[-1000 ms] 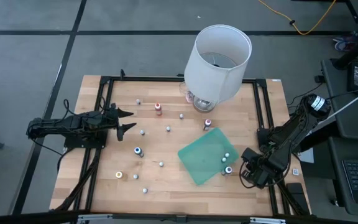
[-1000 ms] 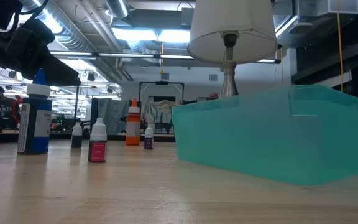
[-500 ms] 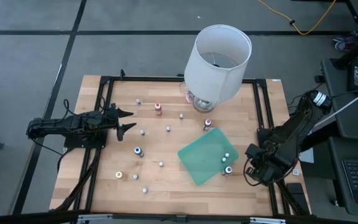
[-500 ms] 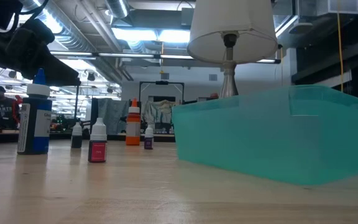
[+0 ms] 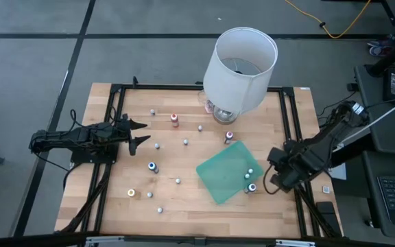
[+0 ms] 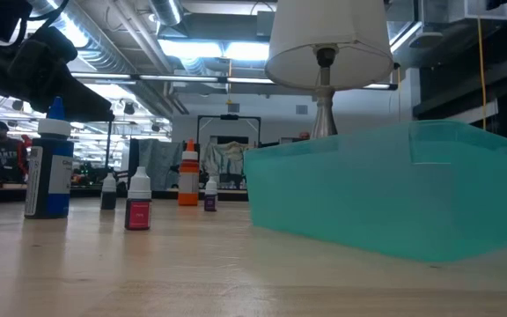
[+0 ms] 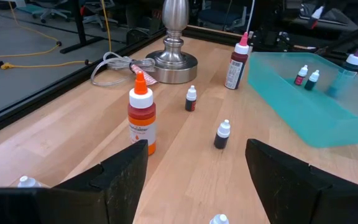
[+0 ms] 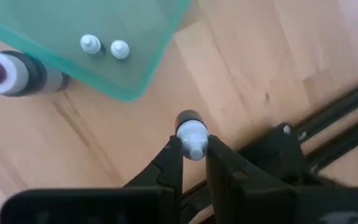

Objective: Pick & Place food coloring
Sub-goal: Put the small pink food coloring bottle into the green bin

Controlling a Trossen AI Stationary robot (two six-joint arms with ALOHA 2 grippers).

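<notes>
Right wrist view, right end effector [image 8: 192, 151] clamped on white-capped food coloring bottle [image 8: 191, 132], beside green tray [image 8: 73, 25]

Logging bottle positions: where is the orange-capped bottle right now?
In the high view the orange-capped bottle stands toward the table's far edge, left of the lamp base, ahead of the open left end effector.

My overhead camera looked straight down on the whole table [image 5: 184, 199]. My low camera sat at tabletop height, close against the green tray [image 6: 394, 189], facing the room. My left wrist camera looked forward across the tabletop; my right wrist camera looked down, close. All four shared that tray.
</notes>
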